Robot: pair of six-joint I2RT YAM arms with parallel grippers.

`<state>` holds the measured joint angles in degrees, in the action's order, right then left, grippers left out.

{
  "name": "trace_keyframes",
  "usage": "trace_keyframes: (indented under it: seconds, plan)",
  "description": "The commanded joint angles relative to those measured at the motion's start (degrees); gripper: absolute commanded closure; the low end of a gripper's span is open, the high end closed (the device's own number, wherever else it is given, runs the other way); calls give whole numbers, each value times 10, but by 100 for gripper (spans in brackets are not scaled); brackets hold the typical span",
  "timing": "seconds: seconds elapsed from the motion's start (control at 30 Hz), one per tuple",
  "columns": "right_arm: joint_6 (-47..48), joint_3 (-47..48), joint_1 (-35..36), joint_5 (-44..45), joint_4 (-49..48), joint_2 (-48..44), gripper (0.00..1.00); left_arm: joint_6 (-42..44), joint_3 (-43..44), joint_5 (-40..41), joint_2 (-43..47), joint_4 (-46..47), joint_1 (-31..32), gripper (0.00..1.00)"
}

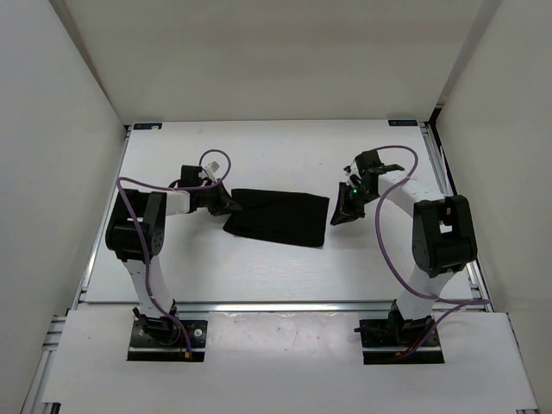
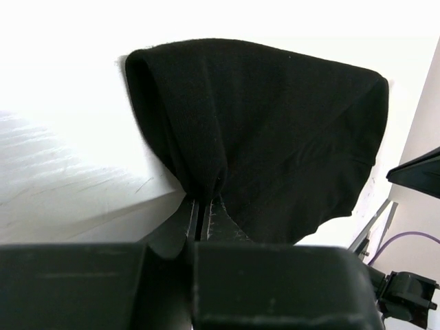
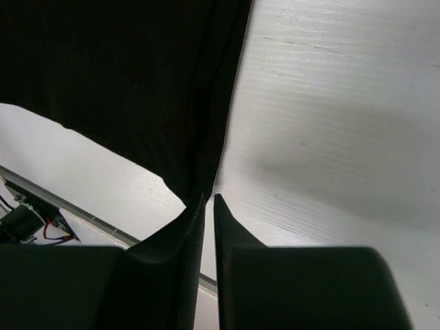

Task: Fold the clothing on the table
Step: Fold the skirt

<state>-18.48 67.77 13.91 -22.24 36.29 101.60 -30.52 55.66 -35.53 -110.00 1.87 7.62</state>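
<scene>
At clothing [image 1: 278, 217] edges, left gripper [image 1: 231, 205], right gripper [image 1: 339, 216]

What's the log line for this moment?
left gripper: shut on clothing, left end | right gripper: shut on nothing, just off clothing's right end | clothing: lying on table between them

Bare surface [image 1: 276, 155] open on the far and near sides of left pincer [image 1: 229, 205] and right pincer [image 1: 342, 216]; between them, black clothing [image 1: 278, 217] filling the gap; side walls [image 1: 52, 129] well outside each.
</scene>
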Motion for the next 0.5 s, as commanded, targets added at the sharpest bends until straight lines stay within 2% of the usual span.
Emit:
trace_keyframes:
  seconds: [0.0, 0.23, 0.47]
  plan:
    - [-9, 13, 14, -4, 0, 5, 86, 12, 11, 23, 36, -45, -6, 100]
    - [-14, 64, 33, -11, -8, 61, 86, 17, 9, 27, 65, -71, -7, 100]
    - [-15, 100, 46, 23, -1, 117, 87, 23, 34, 26, 99, -98, -1, 100]
